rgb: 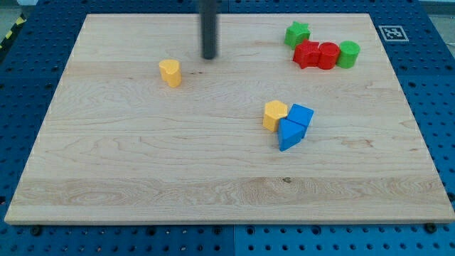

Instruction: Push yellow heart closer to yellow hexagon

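Note:
The yellow heart (170, 72) lies on the wooden board at the upper left of centre. The yellow hexagon (274, 114) lies right of centre, touching a blue cube (301, 114) and a blue triangle (289, 134). My tip (208, 57) is the lower end of a dark rod coming down from the view's top. It stands a little to the right of the yellow heart and slightly above it, with a gap between them. The hexagon is far to the lower right of the tip.
At the upper right lie a green star (297, 33), a red star-like block (306, 54), a red cylinder (328, 55) and a green cylinder (348, 54), close together. The wooden board (142, 178) rests on a blue perforated table.

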Robot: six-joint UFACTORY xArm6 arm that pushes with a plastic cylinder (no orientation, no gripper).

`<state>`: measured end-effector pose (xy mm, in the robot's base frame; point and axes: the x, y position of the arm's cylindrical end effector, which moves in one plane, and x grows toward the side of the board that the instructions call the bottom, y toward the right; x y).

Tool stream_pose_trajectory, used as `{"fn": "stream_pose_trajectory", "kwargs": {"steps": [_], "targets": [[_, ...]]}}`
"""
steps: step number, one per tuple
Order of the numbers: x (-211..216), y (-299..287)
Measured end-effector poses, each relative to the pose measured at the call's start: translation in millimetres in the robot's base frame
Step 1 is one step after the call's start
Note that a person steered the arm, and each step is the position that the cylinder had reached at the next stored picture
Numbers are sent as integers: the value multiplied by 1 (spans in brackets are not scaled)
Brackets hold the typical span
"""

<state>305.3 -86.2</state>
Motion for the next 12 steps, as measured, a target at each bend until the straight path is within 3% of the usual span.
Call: {"fn": "stream_pose_trajectory", "kwargs": {"steps": [1, 2, 8, 10, 12], "targets": [[9, -104], [48, -143], [85, 92], [100, 149], [82, 186]]}}
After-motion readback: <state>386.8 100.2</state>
